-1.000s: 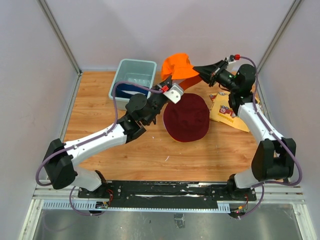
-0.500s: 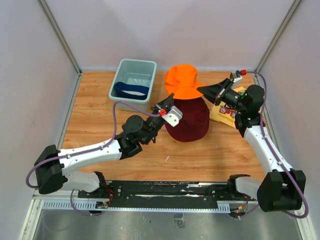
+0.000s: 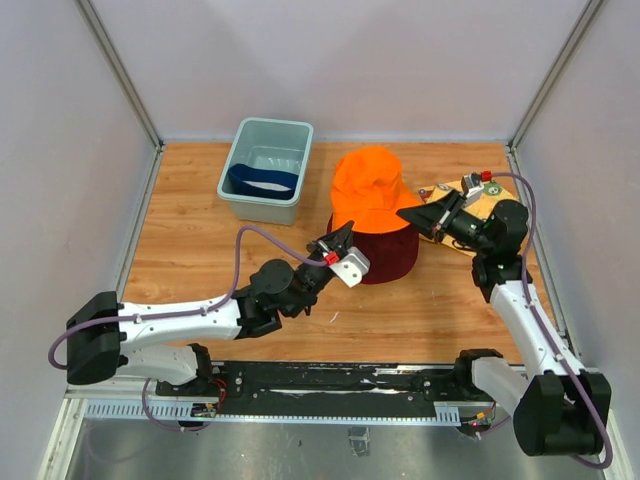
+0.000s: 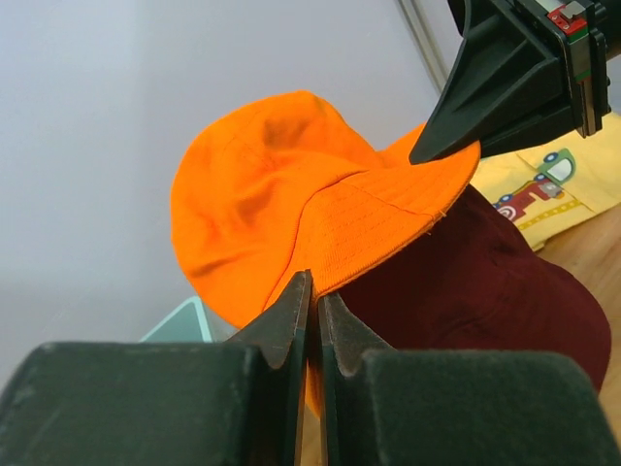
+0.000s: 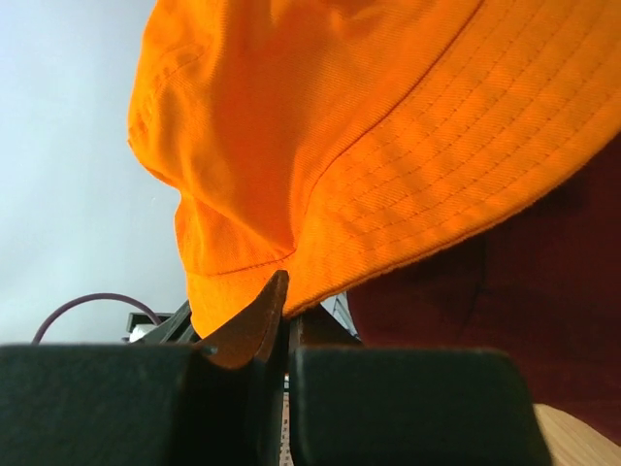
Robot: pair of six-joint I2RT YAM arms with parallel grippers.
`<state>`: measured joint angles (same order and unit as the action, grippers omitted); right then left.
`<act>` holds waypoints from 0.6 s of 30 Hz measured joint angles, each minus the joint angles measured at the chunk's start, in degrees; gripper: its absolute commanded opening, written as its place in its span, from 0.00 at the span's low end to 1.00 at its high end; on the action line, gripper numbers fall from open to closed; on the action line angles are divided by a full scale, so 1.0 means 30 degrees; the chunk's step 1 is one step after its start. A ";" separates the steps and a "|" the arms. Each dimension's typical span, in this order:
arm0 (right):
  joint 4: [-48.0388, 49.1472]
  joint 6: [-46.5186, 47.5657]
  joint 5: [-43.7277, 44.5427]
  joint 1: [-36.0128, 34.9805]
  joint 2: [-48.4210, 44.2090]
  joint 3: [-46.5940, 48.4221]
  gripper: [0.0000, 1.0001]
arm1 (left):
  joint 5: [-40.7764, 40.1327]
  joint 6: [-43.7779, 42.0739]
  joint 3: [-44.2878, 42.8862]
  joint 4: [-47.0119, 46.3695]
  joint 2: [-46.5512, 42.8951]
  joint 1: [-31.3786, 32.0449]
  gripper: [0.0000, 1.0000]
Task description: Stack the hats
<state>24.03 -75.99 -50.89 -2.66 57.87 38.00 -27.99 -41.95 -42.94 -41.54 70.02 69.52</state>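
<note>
- Held in the air above the maroon hat [image 3: 392, 258], the orange hat [image 3: 370, 190] is mid-way across the surface [image 3: 190, 235].
- Right end effector [image 5: 287, 282] pinching its brim, fingers pressed together.
- Left end effector [image 4: 312, 277] a sliver apart at the opposite brim edge; grip or not, can't tell.

Soft orange fabric bucket hat [image 3: 372, 188], crown up and tilted, brim raised at two edges, held in the air above a maroon fabric bucket hat [image 3: 395, 256] lying crown up, navy fabric hat [image 3: 262, 181] crumpled inside a pale teal plastic tub [image 3: 275, 125]
</note>
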 measured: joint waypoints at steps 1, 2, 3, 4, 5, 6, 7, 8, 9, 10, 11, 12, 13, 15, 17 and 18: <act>-0.0080 0.0124 -0.0044 0.0138 -0.0255 -0.0226 0.01 | -0.0073 0.0015 0.0087 -0.0007 0.0000 0.0146 0.09; -0.0109 0.0226 -0.0051 0.0189 -0.0481 -0.0437 0.01 | -0.0175 0.0058 0.0175 -0.0007 0.0000 0.0291 0.09; -0.0146 0.0401 -0.0168 0.0306 -0.0845 -0.0874 0.01 | -0.0291 0.0073 0.0262 -0.0007 0.0000 0.0437 0.09; -0.0182 0.0452 -0.0197 0.0430 -0.0969 -0.1020 0.01 | -0.0372 0.0131 0.0408 -0.0007 -0.0022 0.0627 0.09; -0.0248 0.0525 -0.0240 0.0532 -0.1122 -0.1224 0.01 | -0.0452 0.0153 0.0539 0.0000 -0.0051 0.0794 0.09; -0.0408 0.0656 -0.0364 0.0663 -0.1282 -0.1421 0.01 | -0.0554 0.0233 0.0736 0.0022 -0.0080 0.1013 0.09; -0.0656 0.0845 -0.0423 0.0670 -0.1457 -0.1581 0.01 | -0.0627 0.0299 0.0882 0.0066 -0.0117 0.1195 0.09; -0.0838 0.0998 -0.0466 0.0670 -0.1545 -0.1683 0.01 | -0.0765 0.0386 0.1071 0.0080 -0.0153 0.1421 0.09; -0.0998 0.1195 -0.0525 0.0678 -0.1647 -0.1792 0.01 | -0.0911 0.0466 0.1239 0.0117 -0.0233 0.1625 0.09; -0.1122 0.1377 -0.0554 0.0692 -0.1749 -0.1931 0.01 | -0.1100 0.0583 0.1450 0.0146 -0.0328 0.1887 0.09; -0.1202 0.1523 -0.0678 0.0794 -0.1872 -0.2127 0.01 | -0.1253 0.0663 0.1625 0.0175 -0.0401 0.2127 0.09; -0.1282 0.1625 -0.0765 0.0925 -0.1974 -0.2288 0.01 | -0.1450 0.0772 0.1807 0.0189 -0.0444 0.2361 0.10; -0.1392 0.1770 -0.0882 0.1151 -0.2076 -0.2492 0.01 | -0.1603 0.0882 0.1996 0.0219 -0.0466 0.2586 0.10; -0.1574 0.1960 -0.1035 0.1486 -0.2215 -0.2856 0.01 | -0.1945 0.1158 0.2375 0.0364 -0.0525 0.2958 0.12; -0.1719 0.2193 -0.1100 0.1821 -0.2259 -0.3155 0.01 | -0.2251 0.1530 0.2718 0.0612 -0.0678 0.3242 0.14; -0.1792 0.2310 -0.1115 0.1974 -0.2266 -0.3271 0.01 | -0.2412 0.1749 0.2841 0.0772 -0.0787 0.3330 0.16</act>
<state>18.65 -69.06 -54.24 3.27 51.07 28.18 -35.22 -36.71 -34.41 -39.22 67.66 79.50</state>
